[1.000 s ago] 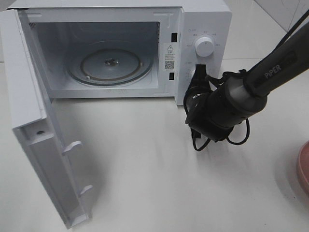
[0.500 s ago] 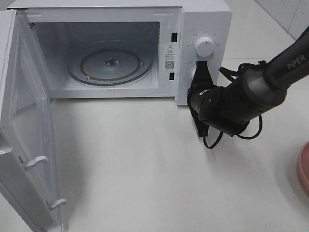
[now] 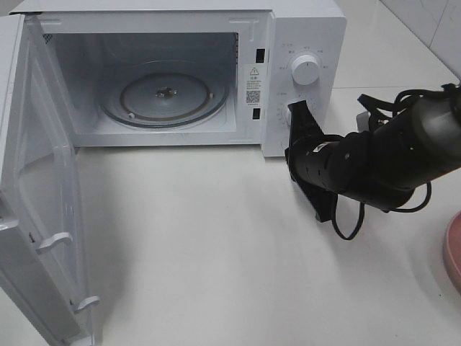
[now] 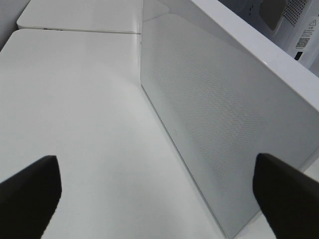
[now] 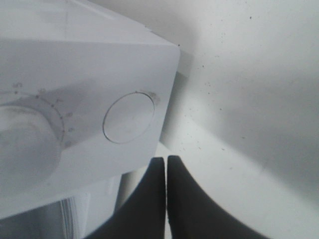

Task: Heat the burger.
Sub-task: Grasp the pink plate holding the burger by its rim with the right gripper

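Door (image 3: 36,180) wider open now, right end effector (image 5: 166,164), tips together, backing off release button (image 5: 128,118), left end effector (image 4: 154,158) spread apart: cavity (image 3: 144,50) ready, burger out of view.

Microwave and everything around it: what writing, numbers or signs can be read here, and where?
No word reads clearly.
The sticker on the microwave door frame: warning triangle and square code; print too small.
Markings around the knob: too small, blurred in the right wrist view.
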